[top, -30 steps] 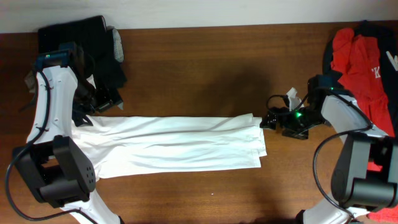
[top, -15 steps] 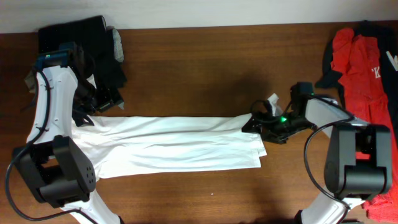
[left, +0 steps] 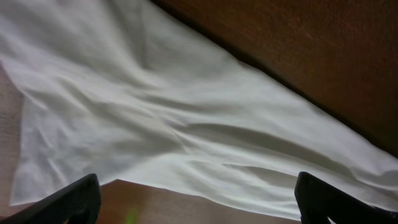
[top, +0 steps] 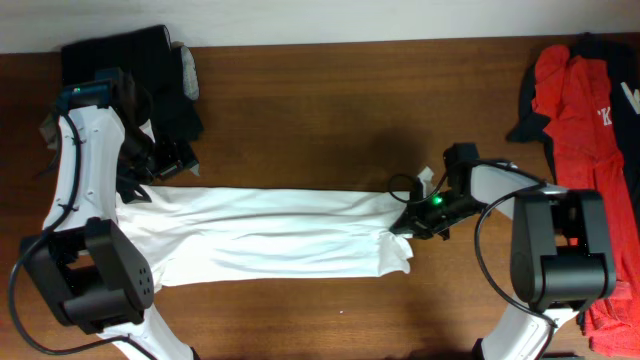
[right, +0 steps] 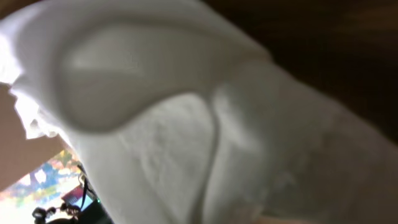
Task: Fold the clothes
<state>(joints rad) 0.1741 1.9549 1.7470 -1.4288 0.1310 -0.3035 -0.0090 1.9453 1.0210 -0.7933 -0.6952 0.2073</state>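
White T-shirt (top: 270, 230) is lying stretched in a long band across the middle of the table (top: 320, 110), already narrowed lengthwise. A second ago the right gripper (top: 405, 222) was standing spread just off the band's end nearer the table's right edge. Now it is sitting on that end with its jaws clamped together. The cloth there is bunching into a puckered corner and is drawing in slightly toward the table's middle. White fabric is filling most of the right wrist view, so the pinch is judged to be biting on the shirt rather than on bare wood. That is probably marking the start of the crosswise fold. With this end held, the arm is likely getting ready to carry it over toward the table's left side.

Nothing is changing at the other end. The left gripper (left: 199, 202) is hovering over the shirt with its fingers spread wide and is gripping nothing.

By count, one white shirt is lying laid out. One red-and-dark heap (top: 580, 110) is waiting at the table's right edge. One dark heap (top: 130, 55) is sitting at the table's far left corner. How many garments each heap is holding cannot be told. Two arms are working, with one gripper each.
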